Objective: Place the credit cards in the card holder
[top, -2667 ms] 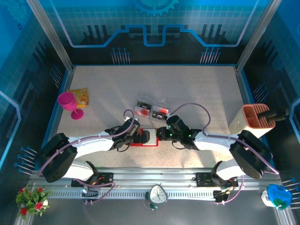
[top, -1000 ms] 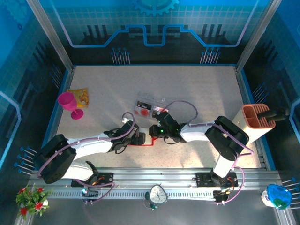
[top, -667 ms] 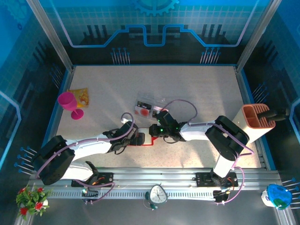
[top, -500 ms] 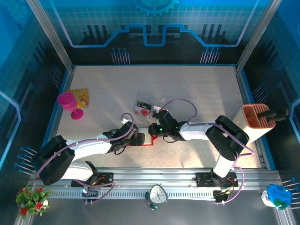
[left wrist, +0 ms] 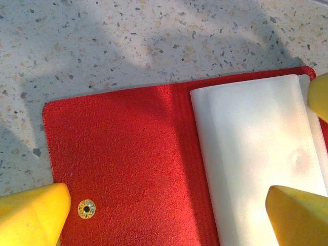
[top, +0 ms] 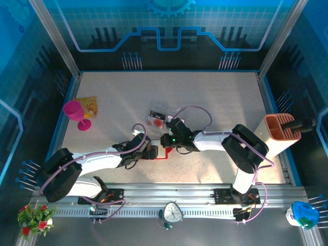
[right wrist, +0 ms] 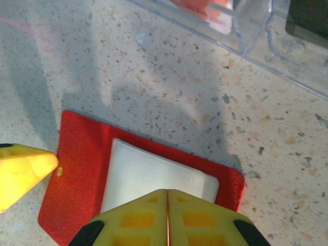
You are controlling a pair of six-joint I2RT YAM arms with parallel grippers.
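1. Speckled beige table (top: 220, 102) is seen inside a blue-walled cell.
2. Near its front middle the red card holder (left wrist: 123, 154) is laid open and flat, the whitish inner pocket turned up.
3. The left gripper (left wrist: 164, 215) is held over it, yellow fingers spread wide, nothing grasped.
4. The right gripper (right wrist: 167, 215) is held above the holder, fingers pressed together.
5. Just behind, a credit card (top: 156, 121) is kept in a clear case (right wrist: 256, 41).
6. A pink goblet (top: 77, 114) is stood far left, an orange-brown rack (top: 281, 130) far right.

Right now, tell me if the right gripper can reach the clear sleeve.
Probably yes: the shut right gripper is over the card holder, with only bare table between it and the clear sleeve.
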